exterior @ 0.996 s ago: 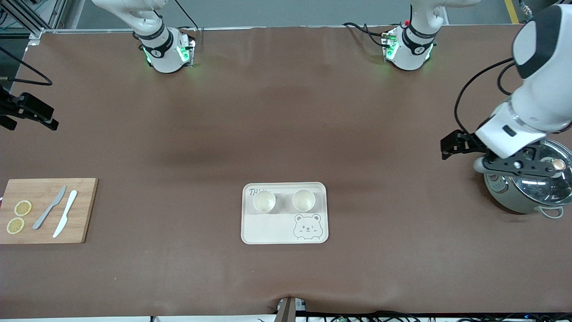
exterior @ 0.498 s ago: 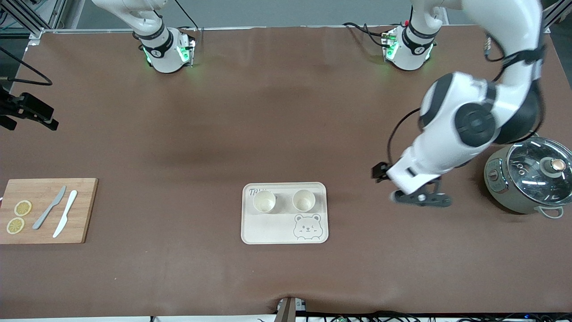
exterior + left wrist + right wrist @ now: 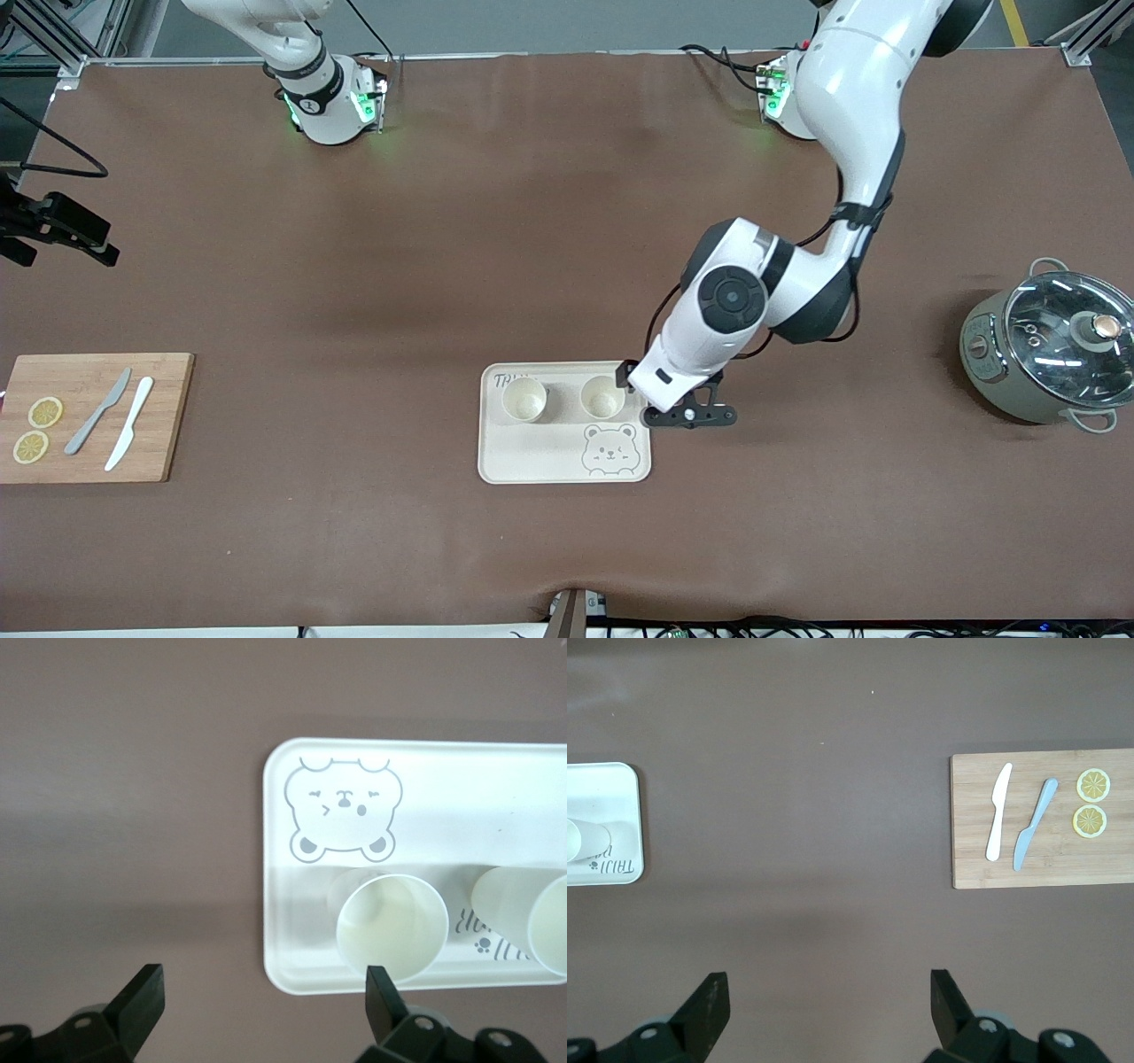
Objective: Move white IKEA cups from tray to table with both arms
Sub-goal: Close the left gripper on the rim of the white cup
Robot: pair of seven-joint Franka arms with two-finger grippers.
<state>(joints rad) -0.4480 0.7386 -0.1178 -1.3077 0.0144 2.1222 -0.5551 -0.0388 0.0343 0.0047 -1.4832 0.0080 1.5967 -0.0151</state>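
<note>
Two white cups stand upright and side by side on the bear-printed tray [image 3: 532,461]. One cup [image 3: 524,399] is toward the right arm's end and the other [image 3: 602,397] toward the left arm's end. My left gripper [image 3: 689,415] is open and empty, low over the tray's edge at the left arm's end. In the left wrist view its gripper [image 3: 263,988] straddles the tray's corner [image 3: 292,966], with one finger [image 3: 383,992] close to the nearer cup [image 3: 392,928]. The second cup [image 3: 532,917] stands beside it. My right gripper [image 3: 824,992] is open and empty, high over bare table between tray and cutting board.
A grey-green pot with a glass lid [image 3: 1050,354] stands at the left arm's end of the table. A wooden cutting board [image 3: 168,416] with two knives and two lemon slices lies at the right arm's end, and also shows in the right wrist view [image 3: 1045,859].
My left arm has swung from over the pot across the table to the tray's edge beside the cups. The cups and tray have not moved. The right arm has hardly moved.
</note>
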